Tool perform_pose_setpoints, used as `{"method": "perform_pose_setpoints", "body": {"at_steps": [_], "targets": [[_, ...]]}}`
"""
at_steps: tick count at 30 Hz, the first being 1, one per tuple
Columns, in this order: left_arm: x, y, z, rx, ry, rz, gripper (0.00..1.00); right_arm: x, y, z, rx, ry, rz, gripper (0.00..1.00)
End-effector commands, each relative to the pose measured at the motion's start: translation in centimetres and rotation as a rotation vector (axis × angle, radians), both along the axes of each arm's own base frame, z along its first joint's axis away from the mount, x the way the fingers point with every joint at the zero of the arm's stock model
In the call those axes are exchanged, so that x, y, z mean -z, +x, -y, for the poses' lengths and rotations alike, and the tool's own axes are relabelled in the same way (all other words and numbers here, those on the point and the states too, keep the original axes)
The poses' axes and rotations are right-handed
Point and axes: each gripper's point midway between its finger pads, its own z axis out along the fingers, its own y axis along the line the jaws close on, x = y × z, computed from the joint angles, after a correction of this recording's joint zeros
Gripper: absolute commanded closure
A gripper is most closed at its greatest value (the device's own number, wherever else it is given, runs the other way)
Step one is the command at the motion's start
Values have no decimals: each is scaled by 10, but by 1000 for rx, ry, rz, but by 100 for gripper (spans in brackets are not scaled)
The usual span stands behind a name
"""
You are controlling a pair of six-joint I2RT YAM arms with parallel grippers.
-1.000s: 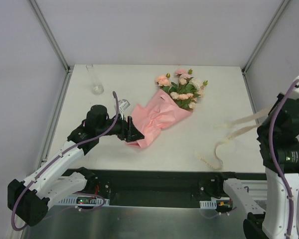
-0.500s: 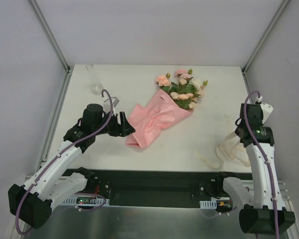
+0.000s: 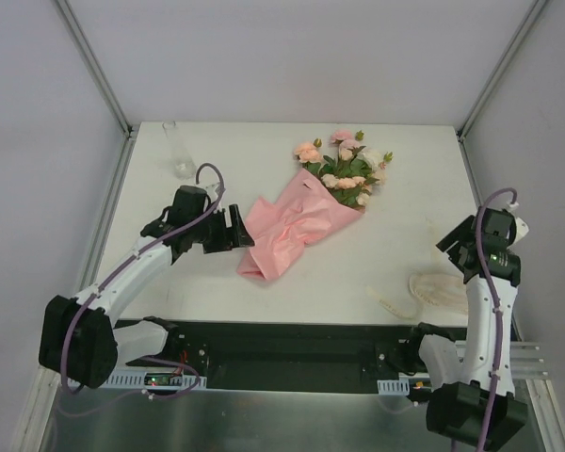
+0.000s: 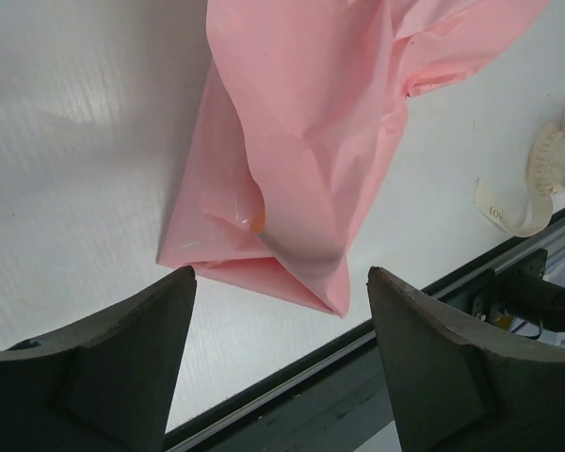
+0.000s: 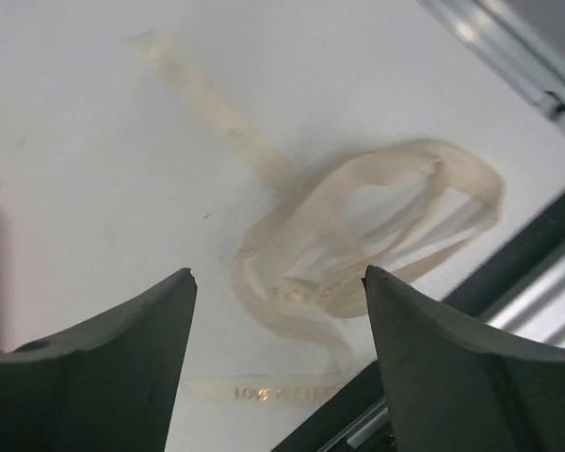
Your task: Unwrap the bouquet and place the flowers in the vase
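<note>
The bouquet lies at mid-table: a crumpled pink paper cone [image 3: 297, 224] with the flowers' [image 3: 344, 174] pink, peach and cream blooms poking out of its far end. My left gripper [image 3: 242, 235] is open just left of the cone's pointed near end. In the left wrist view that pink tip [image 4: 301, 141] lies ahead of the left gripper [image 4: 281, 273], touching neither finger. The clear vase [image 3: 179, 151] stands upright at the far left. My right gripper [image 5: 278, 273] hangs open above the loose cream ribbon [image 5: 358, 235], holding nothing.
The ribbon [image 3: 433, 290] lies in a heap by the table's front right edge, below the right wrist [image 3: 490, 247]. A black rail [image 3: 292, 331] runs along the near edge. Grey frame posts and white walls close in the left, right and back.
The right arm came down from high on the right and its jaws opened; the ribbon it held now lies heaped on the table. The left gripper drew back slightly from the paper and opened wider.
</note>
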Motion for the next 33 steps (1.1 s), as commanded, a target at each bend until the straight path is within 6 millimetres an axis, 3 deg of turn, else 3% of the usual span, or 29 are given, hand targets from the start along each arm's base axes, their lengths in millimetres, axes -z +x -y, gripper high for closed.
{"method": "perform_pose_setpoints", "body": {"at_steps": [1,5,8,10,12,15,16,19,20,24,27,29,33], "targets": [[-14,19,19,70,-75,22,27,-28,45,-77,-435,91,167,23],[-24,26,49,171,-186,31,38,-40,48,-126,-665,85,192,20],[-43,25,74,236,-172,166,44,-44,50,-156,-790,112,212,18],[-59,6,98,337,-159,270,43,-43,49,-174,-867,152,210,18],[-69,-4,111,383,-177,327,40,-42,49,-180,-891,157,212,18],[-68,-27,128,439,-200,357,38,-43,50,-193,-946,179,243,18],[-63,-46,139,492,-196,359,37,-41,47,-198,-970,197,248,18],[-48,-69,150,544,-157,363,34,-40,47,-205,-1011,217,268,19],[-43,-87,158,591,-159,342,34,-41,47,-206,-1014,219,271,18],[-14,-130,182,714,-126,263,32,-55,46,-205,-1022,200,313,18],[-10,-145,191,729,-114,249,31,-66,50,-204,-1037,158,341,16],[-13,-142,189,707,-106,271,31,-70,54,-205,-1056,140,326,16],[-39,-134,173,674,-88,384,25,-85,60,-226,-1134,172,327,16]]}}
